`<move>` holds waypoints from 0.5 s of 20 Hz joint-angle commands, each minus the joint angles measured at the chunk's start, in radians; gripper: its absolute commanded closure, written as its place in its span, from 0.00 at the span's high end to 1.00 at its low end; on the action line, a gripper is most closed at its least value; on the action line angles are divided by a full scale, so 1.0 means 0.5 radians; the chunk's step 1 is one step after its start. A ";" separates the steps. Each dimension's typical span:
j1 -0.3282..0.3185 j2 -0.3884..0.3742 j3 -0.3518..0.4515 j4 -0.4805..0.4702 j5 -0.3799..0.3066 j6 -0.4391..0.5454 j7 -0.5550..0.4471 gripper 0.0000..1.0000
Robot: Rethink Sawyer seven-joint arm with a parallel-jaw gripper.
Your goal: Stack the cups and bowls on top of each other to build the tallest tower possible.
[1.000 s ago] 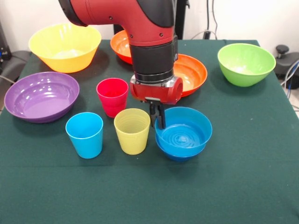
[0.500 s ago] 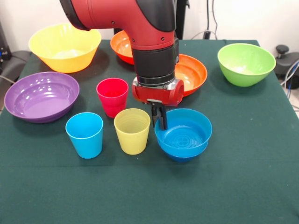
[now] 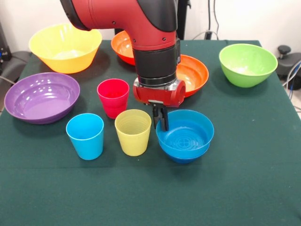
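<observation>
So, barely any tower yet. My jaws (image 3: pixel 161 118) are pinched together on the left rim of the blue bowl (image 3: pixel 185 135), lower middle of the frame; it might be two small blue ones already nested, hard to say from here. Red cup (image 3: pixel 113 97), yellow cup (image 3: pixel 133 132) and light blue cup (image 3: pixel 85 135) sit loose on the tabletop (image 3: pixel 244 179) to its left. The bigger bowls ring the upper frame, unstacked. Nearly everything's left.

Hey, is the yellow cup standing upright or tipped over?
Upright. The yellow cup stands on its narrow base on the green table, its open mouth facing up, beside the blue bowl.
</observation>
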 commanded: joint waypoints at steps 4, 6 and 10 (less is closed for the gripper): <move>0.041 0.098 0.126 -0.047 -0.106 0.074 -0.034 0.00; 0.042 0.099 0.126 -0.050 -0.107 0.075 -0.035 0.00; 0.047 0.097 0.121 -0.046 -0.103 0.077 -0.028 0.00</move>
